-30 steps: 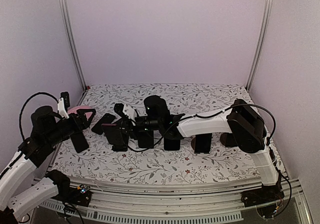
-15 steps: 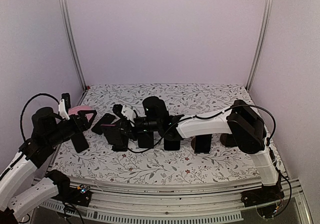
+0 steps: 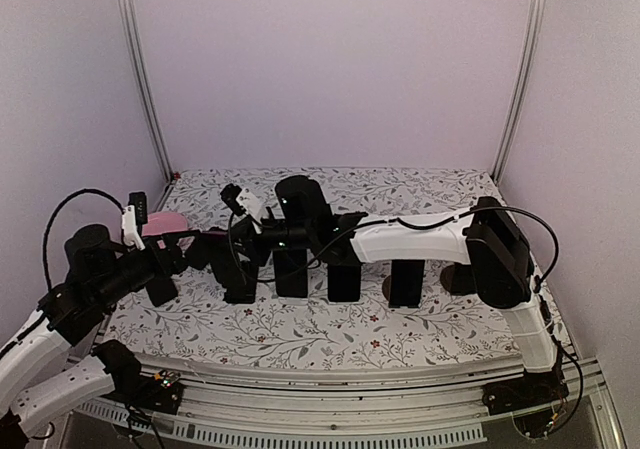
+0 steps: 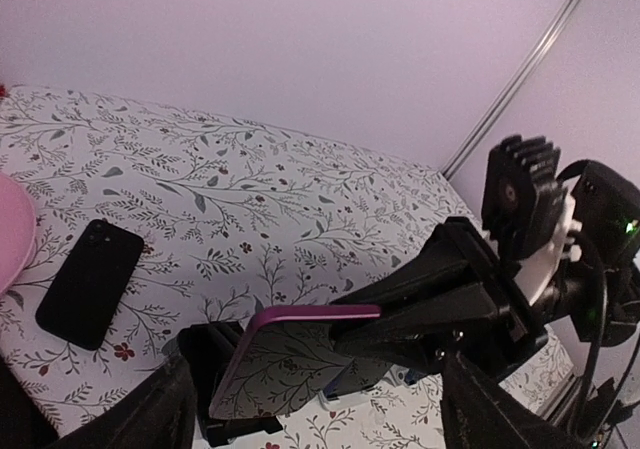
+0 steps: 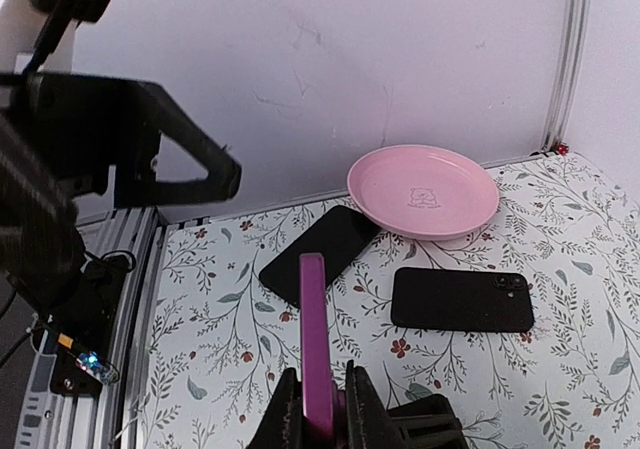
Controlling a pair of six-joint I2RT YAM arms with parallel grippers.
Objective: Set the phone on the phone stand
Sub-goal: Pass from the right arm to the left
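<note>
Your right pincer [image 5: 318, 401] is clamped on the phone [image 5: 313, 339], a slim one with a purple edge, gripped near its lower end so that it rises on edge between the two fingers. From the left wrist you see it leaning, its glossy face mirroring the flowered cloth of the table [image 3: 330, 329], its bottom corner in the air well above the black phone stand [image 4: 205, 354]. It is neither seated there nor touching. Your left pincer [image 3: 172, 257] stands wide apart and grips nothing; its fingers [image 4: 150, 419] frame the bottom corners of its own view, just short of the phone. Behind the held phone, two black phones [image 5: 320, 254] lie flat on the cloth, one beside the other, both near a pink plate [image 5: 422, 191] at the far left of the table. More black stands [image 3: 343, 281] stand in a row under your right arm.
</note>
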